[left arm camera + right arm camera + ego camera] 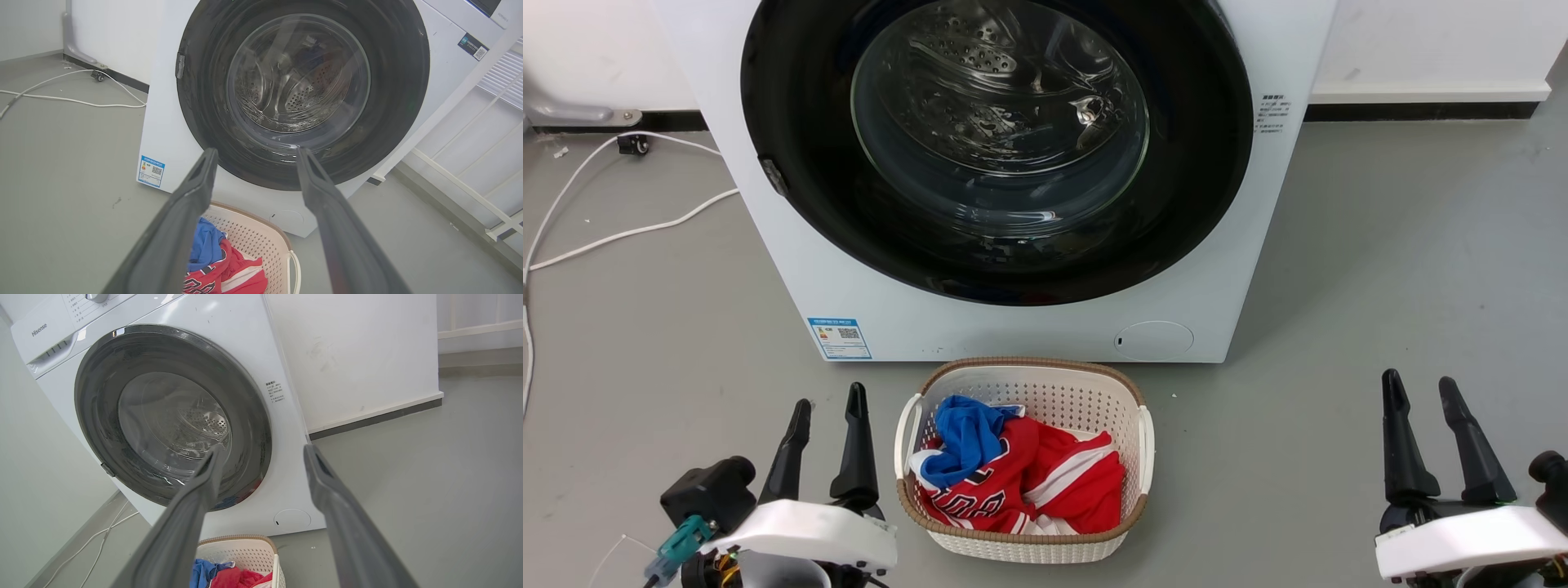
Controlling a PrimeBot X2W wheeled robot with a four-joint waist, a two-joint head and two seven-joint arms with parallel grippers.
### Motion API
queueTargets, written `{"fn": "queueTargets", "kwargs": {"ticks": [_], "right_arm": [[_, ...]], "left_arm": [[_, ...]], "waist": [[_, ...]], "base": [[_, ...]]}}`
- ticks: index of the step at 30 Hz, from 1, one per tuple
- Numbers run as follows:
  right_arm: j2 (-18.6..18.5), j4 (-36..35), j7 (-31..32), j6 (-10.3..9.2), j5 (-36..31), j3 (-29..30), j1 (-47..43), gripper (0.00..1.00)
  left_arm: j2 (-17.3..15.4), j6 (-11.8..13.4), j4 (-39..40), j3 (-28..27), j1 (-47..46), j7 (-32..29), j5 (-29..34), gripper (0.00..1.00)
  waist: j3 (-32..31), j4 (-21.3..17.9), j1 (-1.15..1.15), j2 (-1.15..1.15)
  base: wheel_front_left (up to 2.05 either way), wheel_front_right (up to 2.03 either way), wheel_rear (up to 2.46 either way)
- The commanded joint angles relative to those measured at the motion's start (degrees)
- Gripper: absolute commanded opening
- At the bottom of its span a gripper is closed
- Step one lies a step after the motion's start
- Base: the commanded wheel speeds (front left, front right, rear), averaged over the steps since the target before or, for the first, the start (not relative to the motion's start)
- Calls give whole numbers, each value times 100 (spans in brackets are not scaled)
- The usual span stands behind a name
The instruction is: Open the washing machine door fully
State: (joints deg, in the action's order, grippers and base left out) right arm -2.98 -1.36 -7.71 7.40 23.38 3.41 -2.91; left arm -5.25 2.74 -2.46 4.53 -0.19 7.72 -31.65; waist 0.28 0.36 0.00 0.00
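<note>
— Left gripper (830,394) and right gripper (1419,377) are hanging spread, holding nothing.
— Door (1001,139) is sitting flush against the machine (1013,335), facing them, beyond the basket (1021,384); right wrist view is adding the panel (53,339) above.

We find the head camera looking down at the washing machine (1013,335). The wrist cameras face it from near left and right, and all three views share the basket (1045,396).

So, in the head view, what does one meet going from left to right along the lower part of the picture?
left gripper, open → white laundry basket holding red and blue clothes → right gripper, open
</note>
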Motion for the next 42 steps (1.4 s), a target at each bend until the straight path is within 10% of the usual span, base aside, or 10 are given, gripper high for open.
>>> {"fn": "queueTargets", "kwargs": {"ticks": [1,42], "right_arm": [[-1,-119,-69,8,-194,24,-47,100],[12,-378,-582,13,-1465,123,-421,100]], "left_arm": [[-49,34,91,29,30,66,198,100],[193,-279,130,-53,325,582,2127,100]], "waist": [[2,3,0,0],[19,32,0,0]], "base": [[0,0,0],[0,0,0]]}}
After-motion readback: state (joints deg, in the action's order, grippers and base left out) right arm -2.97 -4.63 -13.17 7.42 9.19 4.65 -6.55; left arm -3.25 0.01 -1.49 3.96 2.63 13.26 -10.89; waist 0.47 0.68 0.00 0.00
